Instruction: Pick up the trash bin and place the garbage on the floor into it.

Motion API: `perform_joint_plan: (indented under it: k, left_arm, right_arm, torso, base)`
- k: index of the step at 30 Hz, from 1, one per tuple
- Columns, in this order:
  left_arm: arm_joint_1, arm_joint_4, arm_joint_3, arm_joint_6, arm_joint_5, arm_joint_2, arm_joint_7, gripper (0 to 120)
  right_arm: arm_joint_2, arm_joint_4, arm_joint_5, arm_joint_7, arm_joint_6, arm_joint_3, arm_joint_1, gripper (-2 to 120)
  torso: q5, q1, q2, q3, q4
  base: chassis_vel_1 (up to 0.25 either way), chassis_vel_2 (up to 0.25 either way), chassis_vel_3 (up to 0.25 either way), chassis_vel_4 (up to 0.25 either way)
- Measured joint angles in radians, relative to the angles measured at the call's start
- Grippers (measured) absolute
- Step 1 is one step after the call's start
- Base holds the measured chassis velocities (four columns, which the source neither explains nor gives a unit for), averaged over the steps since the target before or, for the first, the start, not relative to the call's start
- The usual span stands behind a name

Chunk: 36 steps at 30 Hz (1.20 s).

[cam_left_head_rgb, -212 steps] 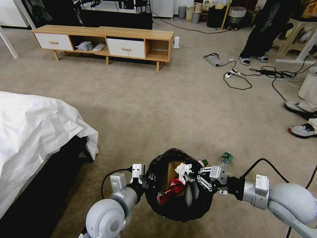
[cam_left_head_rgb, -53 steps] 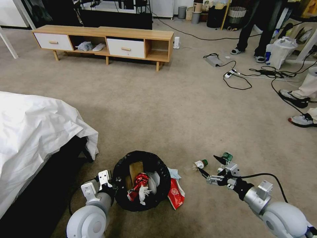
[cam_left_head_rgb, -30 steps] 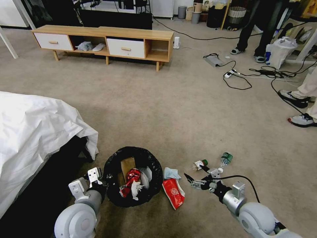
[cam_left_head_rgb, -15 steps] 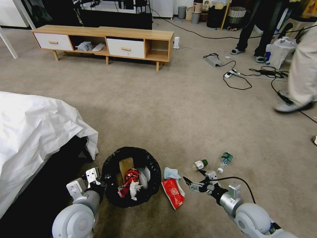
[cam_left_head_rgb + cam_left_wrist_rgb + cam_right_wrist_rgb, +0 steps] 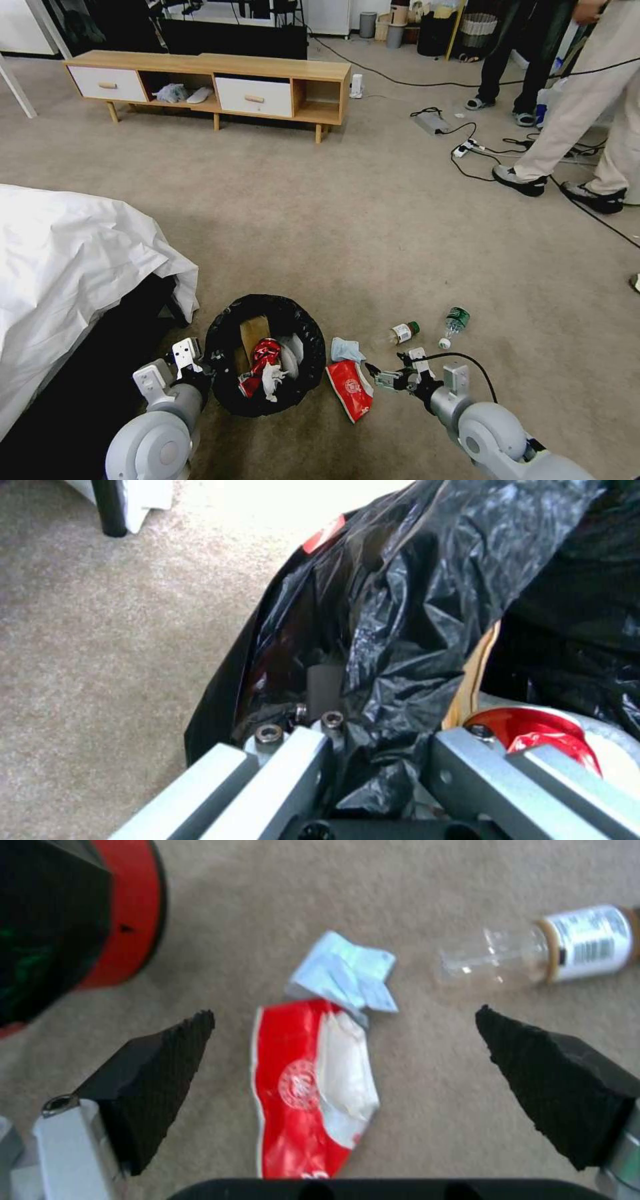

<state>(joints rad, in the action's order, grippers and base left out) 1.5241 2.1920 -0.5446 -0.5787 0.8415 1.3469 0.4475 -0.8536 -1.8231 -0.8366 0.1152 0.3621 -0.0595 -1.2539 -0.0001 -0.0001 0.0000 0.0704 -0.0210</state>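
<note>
The trash bin (image 5: 301, 333), lined with a crinkled black bag, sits low on the carpet floor (image 5: 347, 220) in front of me. My left gripper (image 5: 200, 365) is shut on its rim; the left wrist view shows the bag (image 5: 427, 580) pinched between the fingers (image 5: 325, 685). Inside are a brown paper bag (image 5: 252, 331), a crushed red can (image 5: 265, 352) and a white tissue (image 5: 272, 381). My right gripper (image 5: 381, 377) (image 5: 343, 1012) hangs open just above a red wrapper (image 5: 350, 397) (image 5: 307, 1090) and a bluish tissue (image 5: 347, 348) (image 5: 347, 972). A green-capped bottle and a white-capped one lie beyond.
A bed with a white sheet (image 5: 67, 267) stands close on the left. A low wooden cabinet (image 5: 213, 80) lines the back. Black cables and a power strip (image 5: 467, 150) run across the carpet at the right rear, where a person's legs (image 5: 573, 127) are crossing.
The left arm carried the bin down and to the left. The right gripper left the bin and swung from the bottles toward the red wrapper. The person at the right has walked further into view.
</note>
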Motion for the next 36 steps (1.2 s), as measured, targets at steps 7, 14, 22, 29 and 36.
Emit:
perform_joint_plan:
  k: [7,14,22,29,36]
  left_arm:
    - [-0.012,0.0,0.0,0.001,-0.001,0.011,-0.002,0]
    - [-0.018,0.0,-0.001,0.001,0.001,0.015,-0.005,0]
    - [-0.022,-0.001,-0.003,0.001,0.004,0.026,-0.007,0]
    - [-0.02,0.0,-0.012,0.001,0.009,0.029,-0.008,0]
    - [-0.026,0.0,-0.024,0.0,0.019,0.029,-0.009,0]
  right_arm:
    - [0.017,-0.004,-0.102,0.129,0.088,0.06,0.047,100]
    - [0.006,-0.003,-0.217,0.248,0.143,0.12,0.115,100]
    - [-0.041,0.033,-0.354,0.358,0.202,0.231,0.237,100]
    - [-0.071,0.064,-0.419,0.403,0.226,0.279,0.282,100]
    - [-0.089,0.093,-0.464,0.433,0.252,0.321,0.319,100]
  torso:
    - [0.0,0.0,0.0,0.0,-0.0001]
    - [0.0,0.0,0.0,0.0,-0.0001]
    - [-0.0001,0.0,0.0,0.0,0.0001]
    - [0.0,0.0,0.0,0.0,0.0]
    - [0.0,0.0,0.0,0.0,0.0]
  base:
    - [0.0,0.0,0.0,0.0]
    - [0.0,0.0,0.0,0.0]
    - [0.0,0.0,0.0,0.0]
    - [0.0,0.0,0.0,0.0]
    - [0.0,0.0,0.0,0.0]
